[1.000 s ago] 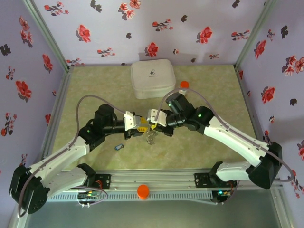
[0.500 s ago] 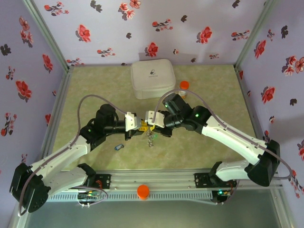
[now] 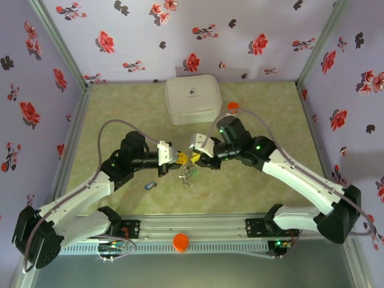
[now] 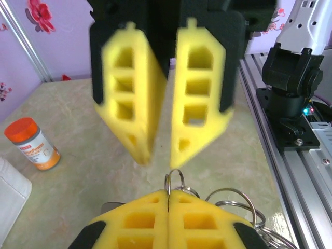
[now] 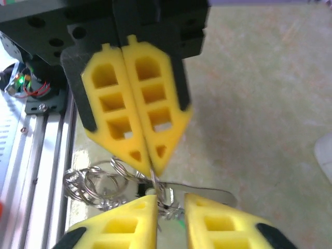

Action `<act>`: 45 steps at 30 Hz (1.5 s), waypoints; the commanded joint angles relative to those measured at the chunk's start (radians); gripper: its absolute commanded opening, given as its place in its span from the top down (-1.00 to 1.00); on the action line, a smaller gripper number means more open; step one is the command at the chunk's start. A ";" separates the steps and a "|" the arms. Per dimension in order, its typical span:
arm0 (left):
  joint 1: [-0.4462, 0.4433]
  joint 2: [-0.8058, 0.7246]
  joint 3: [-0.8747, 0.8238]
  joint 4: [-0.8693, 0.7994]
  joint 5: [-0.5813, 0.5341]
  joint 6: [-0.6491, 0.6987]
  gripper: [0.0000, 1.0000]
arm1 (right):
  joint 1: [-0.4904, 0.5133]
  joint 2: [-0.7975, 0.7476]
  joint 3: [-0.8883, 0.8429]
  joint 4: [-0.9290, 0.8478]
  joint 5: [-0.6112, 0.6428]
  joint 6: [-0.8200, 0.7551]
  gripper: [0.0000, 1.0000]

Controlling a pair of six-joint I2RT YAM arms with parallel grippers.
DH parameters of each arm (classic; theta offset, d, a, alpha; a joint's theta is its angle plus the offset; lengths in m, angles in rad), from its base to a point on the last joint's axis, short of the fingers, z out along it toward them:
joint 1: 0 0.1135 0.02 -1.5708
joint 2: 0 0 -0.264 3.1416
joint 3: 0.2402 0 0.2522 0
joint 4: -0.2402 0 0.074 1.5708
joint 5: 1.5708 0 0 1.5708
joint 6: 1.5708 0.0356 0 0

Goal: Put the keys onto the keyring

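Observation:
The keyring (image 3: 188, 174) hangs as a bunch of thin metal loops between the two grippers, above the table. My left gripper (image 3: 180, 158) is shut on one small loop (image 4: 175, 181) of it, with more loops (image 4: 236, 199) trailing to the right. My right gripper (image 3: 195, 157) faces it tip to tip. Its yellow fingers (image 4: 199, 98) stand open, a gap between them. In the right wrist view that gripper (image 5: 170, 199) straddles the loop and a flat metal key blade (image 5: 207, 190), with the loops (image 5: 96, 181) bunched at left. One blue-headed key (image 3: 149, 186) lies on the table.
A white square case (image 3: 192, 99) sits at the back centre. An orange-capped pill bottle (image 4: 32, 144) stands beside it, half behind the right arm. The aluminium rail (image 3: 198, 231) with an orange knob (image 3: 180, 242) runs along the near edge. Flowered walls close three sides.
The left gripper has shut on a loop of the keyring. The right gripper, shut before, has opened and turned slightly.

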 commanded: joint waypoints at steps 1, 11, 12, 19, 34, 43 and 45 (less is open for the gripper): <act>0.001 -0.038 -0.041 0.164 0.020 -0.071 1.00 | -0.048 -0.053 -0.075 0.170 -0.185 0.090 0.39; 0.017 -0.031 -0.120 0.470 0.034 -0.213 1.00 | -0.052 -0.077 -0.196 0.358 -0.196 0.184 0.25; 0.019 -0.029 -0.119 0.472 0.037 -0.213 1.00 | -0.052 -0.081 -0.200 0.364 -0.193 0.185 0.27; 0.019 -0.016 -0.108 0.465 0.051 -0.217 1.00 | -0.054 -0.090 -0.202 0.370 -0.169 0.173 0.34; 0.018 -0.001 -0.104 0.455 0.060 -0.222 1.00 | -0.054 -0.082 -0.192 0.374 -0.159 0.178 0.75; 0.018 -0.006 -0.102 0.434 0.059 -0.210 1.00 | -0.054 -0.056 -0.173 0.364 -0.177 0.180 0.64; 0.018 -0.005 -0.102 0.435 0.059 -0.212 1.00 | -0.054 -0.049 -0.170 0.356 -0.180 0.178 0.64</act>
